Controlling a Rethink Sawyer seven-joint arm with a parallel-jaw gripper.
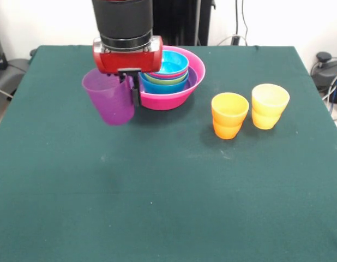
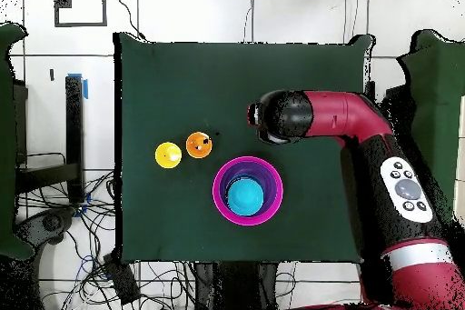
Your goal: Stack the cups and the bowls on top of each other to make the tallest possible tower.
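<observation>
I have the purple cup [image 1: 109, 100] pinched by its rim in the claw [image 1: 130, 87]: one finger [image 1: 135, 94] shows outside the wall on the side toward the bowls, and the cup hangs upright, mouth up, well clear of the green table [image 1: 168, 191]. It hangs just beside the big pink bowl [image 1: 194, 76], which holds the nested pile of smaller bowls [image 1: 167, 73] with a cyan one [image 2: 245, 195] on top (the overhead view hides the cup under the arm's wrist [image 2: 281, 117], so I go by the front camera). The orange cup [image 1: 229, 115] and the yellow cup [image 1: 269, 106] stand upright close together, well apart from the pile and untouched. I judge the step in hand to be carrying the purple cup to the tower. The next move calls for lifting enough to clear the pink rim, shifting over the cyan bowl's centre, then lowering gently; the cup's narrow foot on a curved bowl floor may tilt, so I would release slowly.
</observation>
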